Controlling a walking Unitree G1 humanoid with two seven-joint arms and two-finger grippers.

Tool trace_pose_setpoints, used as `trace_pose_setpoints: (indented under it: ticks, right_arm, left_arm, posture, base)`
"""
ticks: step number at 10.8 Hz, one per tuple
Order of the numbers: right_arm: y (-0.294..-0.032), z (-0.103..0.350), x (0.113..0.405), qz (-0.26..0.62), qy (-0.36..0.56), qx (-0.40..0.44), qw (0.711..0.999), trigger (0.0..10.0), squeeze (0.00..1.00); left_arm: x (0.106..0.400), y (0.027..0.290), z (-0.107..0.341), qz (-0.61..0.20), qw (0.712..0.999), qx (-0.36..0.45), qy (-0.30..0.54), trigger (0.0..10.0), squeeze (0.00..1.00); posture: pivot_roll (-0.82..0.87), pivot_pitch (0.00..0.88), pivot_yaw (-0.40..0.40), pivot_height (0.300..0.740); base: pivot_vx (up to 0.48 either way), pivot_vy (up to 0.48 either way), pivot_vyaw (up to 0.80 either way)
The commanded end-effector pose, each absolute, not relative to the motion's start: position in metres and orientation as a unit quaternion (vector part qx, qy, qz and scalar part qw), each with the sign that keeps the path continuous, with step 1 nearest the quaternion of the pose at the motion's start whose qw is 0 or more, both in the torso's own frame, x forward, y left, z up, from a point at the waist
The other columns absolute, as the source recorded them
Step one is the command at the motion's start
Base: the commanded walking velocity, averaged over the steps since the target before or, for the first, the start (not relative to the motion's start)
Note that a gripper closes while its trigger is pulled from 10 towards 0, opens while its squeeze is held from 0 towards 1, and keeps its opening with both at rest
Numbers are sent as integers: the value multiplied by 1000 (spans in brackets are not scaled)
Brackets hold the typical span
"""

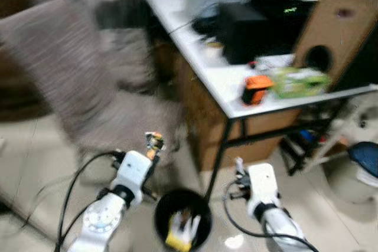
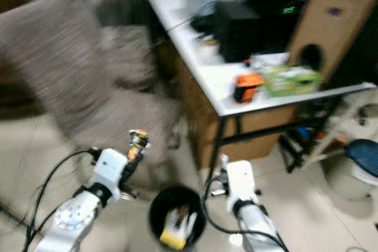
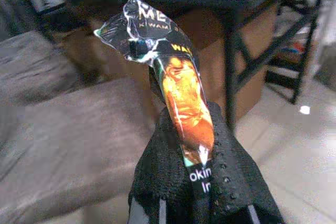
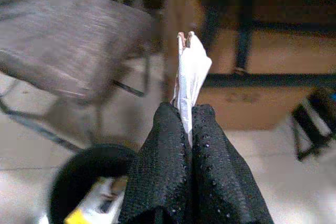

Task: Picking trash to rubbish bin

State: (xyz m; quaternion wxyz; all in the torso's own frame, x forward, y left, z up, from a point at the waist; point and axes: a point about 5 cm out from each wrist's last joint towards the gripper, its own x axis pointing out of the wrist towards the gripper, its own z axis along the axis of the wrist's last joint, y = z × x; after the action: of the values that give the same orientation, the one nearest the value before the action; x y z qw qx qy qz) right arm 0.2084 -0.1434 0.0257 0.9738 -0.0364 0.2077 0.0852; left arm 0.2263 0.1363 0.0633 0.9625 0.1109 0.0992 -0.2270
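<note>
Black bin (image 1: 182,216) between arms, left fingers (image 3: 157,182) pinching snack wrapper (image 3: 178,87), right fingers (image 4: 210,171) pinching white paper (image 4: 190,72)

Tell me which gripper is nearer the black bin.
Roughly level. The left gripper, shut on a snack wrapper, sits up-left of the bin; the right gripper, pinching white paper, sits up-right of it.

"KIWAM", "WA" (partly legible) on snack wrapper (image 3: 176,72)

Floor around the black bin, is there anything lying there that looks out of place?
No. A small white spot shows on the tiled floor just right of the black bin, outside it. It is too blurred to identify, but looks like missed litter.
</note>
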Motion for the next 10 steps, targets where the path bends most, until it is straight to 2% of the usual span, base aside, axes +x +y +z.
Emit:
trace_pose_setpoints:
  ticks: [1,3,4,6,8,10]
  right_arm:
    - [-147,27,210,76,206,-43,975,10000,0]
    - [-148,23,206,70,219,-46,972,10000,0]
    - [-149,18,203,65,235,-48,969,10000,0]
    - [-151,6,200,68,271,-57,958,10000,0]
    - [-146,-7,198,105,295,-57,948,10000,0]
    - [-136,-26,211,147,321,-71,933,10000,0]
  left_arm:
    - [226,135,66,-237,960,117,95,10000,0]
    - [226,133,65,-247,958,112,99,10000,0]
    - [224,130,61,-264,952,105,111,10000,0]
    - [218,131,44,-311,925,163,147,10000,0]
    - [210,136,38,-345,904,185,172,10000,0]
    - [207,138,41,-370,893,187,174,10000,0]
  posture:
    - [-111,0,-41,740]
    - [-112,7,-40,740]
    - [-113,10,-40,740]
    - [-118,21,-32,740]
    - [-117,40,-22,740]
    - [-111,59,-13,740]
  base:
    - [368,0,0]
    - [353,0,0]
    - [0,0,0]
    - [0,0,0]
    - [0,0,0]
    - [0,0,0]
